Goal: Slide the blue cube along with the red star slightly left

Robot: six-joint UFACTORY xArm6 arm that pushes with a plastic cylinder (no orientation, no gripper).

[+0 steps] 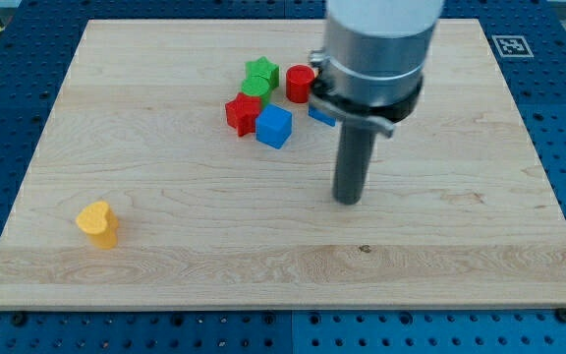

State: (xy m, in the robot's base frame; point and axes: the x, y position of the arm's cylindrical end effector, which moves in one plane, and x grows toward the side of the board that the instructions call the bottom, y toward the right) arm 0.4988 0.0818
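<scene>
Resting on blue pegboard bench: pale wood board, light grain, small dark knot near bottom centre. Fiducial tag at board's top right corner. Arm drops in from top; no pincer fitted, just rod. My tip on board, right of and below cluster, apart from it. Blue cube touching red star on its left. Green star above them, red cylinder beside. Second blue block part hidden by arm. Yellow heart far bottom left.
</scene>
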